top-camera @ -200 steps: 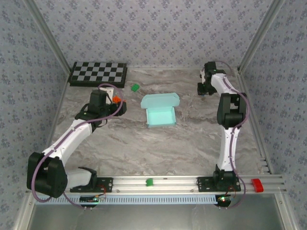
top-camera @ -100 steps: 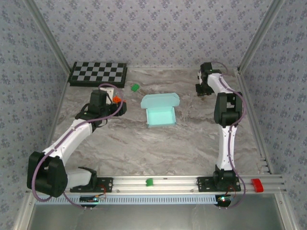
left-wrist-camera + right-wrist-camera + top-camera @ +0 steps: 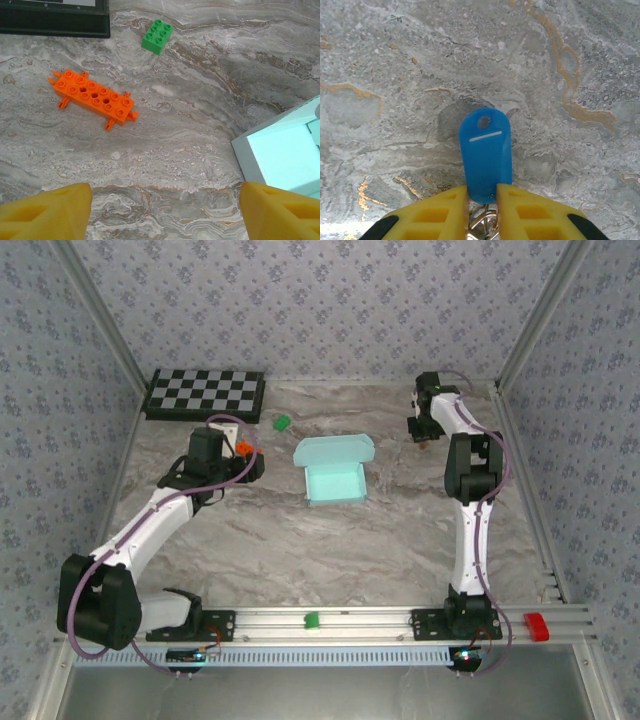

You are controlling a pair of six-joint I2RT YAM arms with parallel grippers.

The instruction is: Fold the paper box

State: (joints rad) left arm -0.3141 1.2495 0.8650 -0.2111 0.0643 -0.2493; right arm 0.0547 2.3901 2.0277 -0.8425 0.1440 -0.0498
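Paper box (image 3: pixel 333 480) sits mid-bench (image 3: pixel 300 550). Its tray is formed and the lid flap stands open on the far side. Neither arm touches it.

Left end effector (image 3: pixel 165 196) hangs wide open and empty, just beside the box's left corner. An orange block (image 3: pixel 94 97) and a green block (image 3: pixel 157 36) lie ahead of it.

Right end effector (image 3: pixel 482 192) is well apart from the box, at the far right. Its fingers are drawn narrow about the lower end of a blue key tag (image 3: pixel 485 150) and its ring. Whether the hold is firm cannot be told.

Risks, as judged:
- The right arm is busy with a thing that is not the box, so the lid goes unfolded.
- The tag lies thin and flat on the stone. The fingers may scrape the bench, or pinch only the ring and let it slip.
- The left arm, sweeping toward the box, could push the orange block along.
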